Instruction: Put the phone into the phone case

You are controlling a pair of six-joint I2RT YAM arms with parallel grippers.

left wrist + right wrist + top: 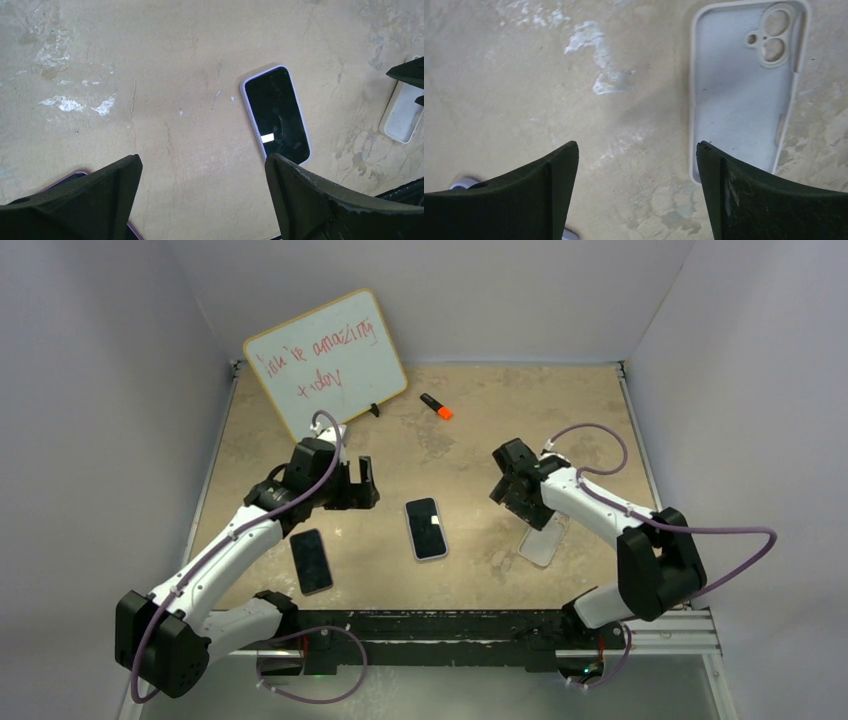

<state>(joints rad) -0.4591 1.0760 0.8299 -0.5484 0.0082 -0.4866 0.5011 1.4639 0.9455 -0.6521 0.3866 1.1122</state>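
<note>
A black-screened phone with a pale lavender rim (425,528) lies face up at the table's middle; it also shows in the left wrist view (276,112). An empty whitish phone case (543,540) lies open side up to its right, seen close in the right wrist view (744,85) and at the edge of the left wrist view (402,112). My left gripper (358,487) is open and empty, hovering left of the phone (202,165). My right gripper (512,498) is open and empty, above the table just left of the case (636,150).
A second dark phone with a pink rim (311,561) lies near the left arm, its corner under the left finger (75,175). A whiteboard (325,360) stands at the back left and an orange marker (436,406) lies behind the phones. White walls enclose the table.
</note>
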